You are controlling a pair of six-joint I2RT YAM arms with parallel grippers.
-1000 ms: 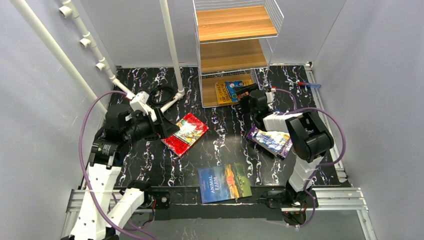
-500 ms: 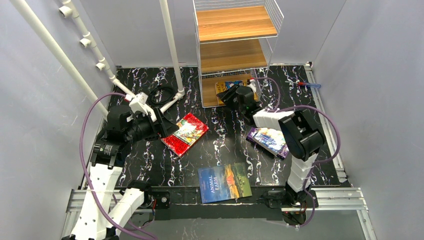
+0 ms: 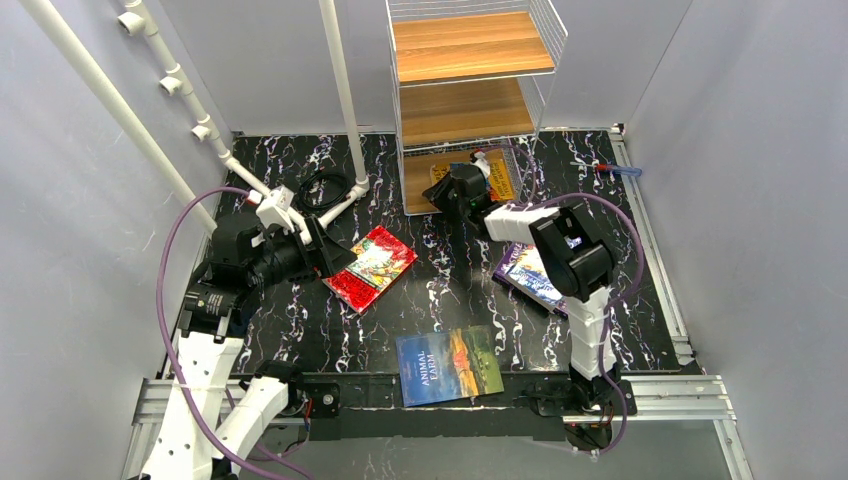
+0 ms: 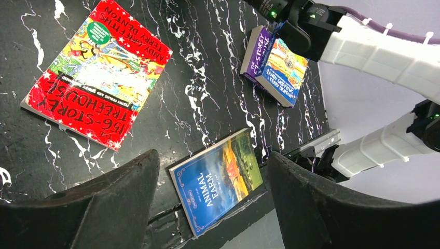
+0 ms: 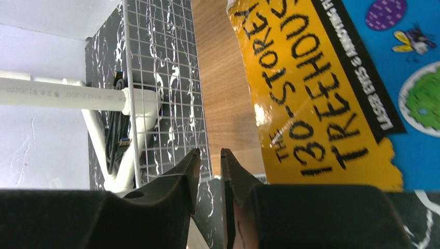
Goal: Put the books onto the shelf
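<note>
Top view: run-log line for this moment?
left gripper open, empty | right gripper nearly shut, empty, at shelf | yellow book on bottom board | red book, Animal Farm, purple book on table

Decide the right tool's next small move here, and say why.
Probably draw the right tool back from the shelf toward the purple book: its jaws look nearly closed on nothing, the yellow book already lies on the bottom board, and the purple one waits on the table.

Blue book (image 4: 218,187) reads "ANIMAL FARM"; red book (image 4: 98,72), "156-STOREY TREEHOUSE".
</note>
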